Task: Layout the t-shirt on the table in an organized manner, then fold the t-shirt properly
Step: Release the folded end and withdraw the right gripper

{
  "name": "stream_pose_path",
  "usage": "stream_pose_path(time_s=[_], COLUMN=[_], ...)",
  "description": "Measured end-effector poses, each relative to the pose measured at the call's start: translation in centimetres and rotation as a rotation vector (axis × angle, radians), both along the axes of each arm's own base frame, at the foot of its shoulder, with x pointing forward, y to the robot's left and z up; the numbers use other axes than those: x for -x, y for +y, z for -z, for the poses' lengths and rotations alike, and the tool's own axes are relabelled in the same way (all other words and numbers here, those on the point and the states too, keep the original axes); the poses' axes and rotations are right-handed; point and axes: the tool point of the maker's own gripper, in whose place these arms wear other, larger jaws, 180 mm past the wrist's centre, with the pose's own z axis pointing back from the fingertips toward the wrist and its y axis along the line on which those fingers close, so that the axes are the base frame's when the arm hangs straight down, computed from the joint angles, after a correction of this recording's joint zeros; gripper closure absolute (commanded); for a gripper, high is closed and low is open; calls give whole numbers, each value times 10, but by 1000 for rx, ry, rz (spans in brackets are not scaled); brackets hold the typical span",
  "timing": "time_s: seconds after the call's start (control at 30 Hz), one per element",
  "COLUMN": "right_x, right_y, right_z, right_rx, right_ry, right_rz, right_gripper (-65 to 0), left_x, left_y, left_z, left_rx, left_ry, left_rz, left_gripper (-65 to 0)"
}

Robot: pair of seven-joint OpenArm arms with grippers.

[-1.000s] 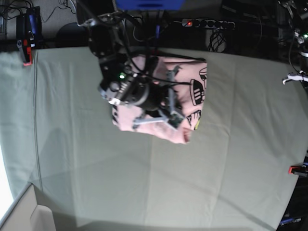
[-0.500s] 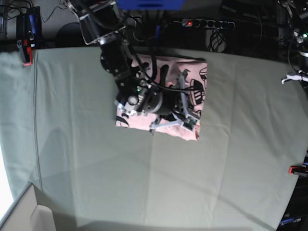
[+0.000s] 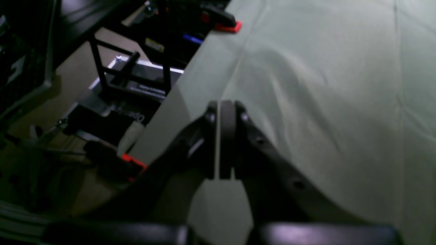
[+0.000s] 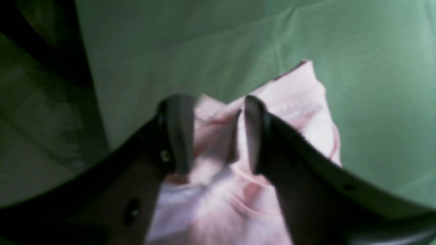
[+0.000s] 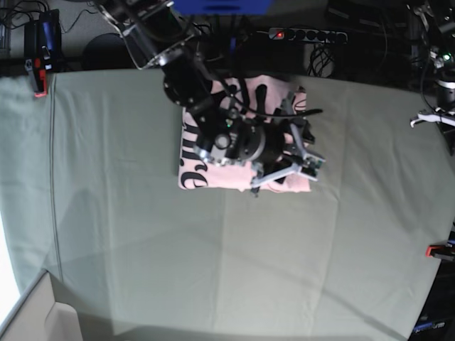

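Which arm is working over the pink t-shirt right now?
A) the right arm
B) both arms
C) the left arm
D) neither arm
A: the right gripper has pink t-shirt fabric between its fingers, while the left gripper sits shut over bare table cloth near the edge.

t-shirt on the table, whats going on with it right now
A two-armed robot is folding a pink t-shirt on a cloth-covered table. The shirt lies in a compact folded bundle, black lettering showing. The right tool sits over one end of it, jaws parted with pink fabric between them. The left tool is shut and empty, off by the table's edge, away from the shirt.
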Motion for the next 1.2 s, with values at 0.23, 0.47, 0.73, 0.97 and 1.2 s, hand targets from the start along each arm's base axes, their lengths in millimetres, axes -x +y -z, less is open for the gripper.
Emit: stream_pose_path(time_s=[0.23,0.47,0.73,0.97,1.2], right_x=[-45,-60,-31,-24,-42], right_y=[-43,-100,-92,-112,-138], right_z=[-19,-23,14,58,54], right_rx=[-38,-68,-54,-1,-9], right_ry=[-37,-39,79,155,135], right_rz=[182,383,366,356,435], right_gripper=[-305,-52,0,0,0], left_x=[4,-10,-14,-17,-12], left_y=[3,-9,-18,-31,-40], left_z=[9,8,12,17,25], left_rx=[13,28,63,80,116], left_ry=[21,2,-21,-10,-9], left_rz=[-11,21,3,34,18], left_gripper=[-15,-15,-15,-19,-192])
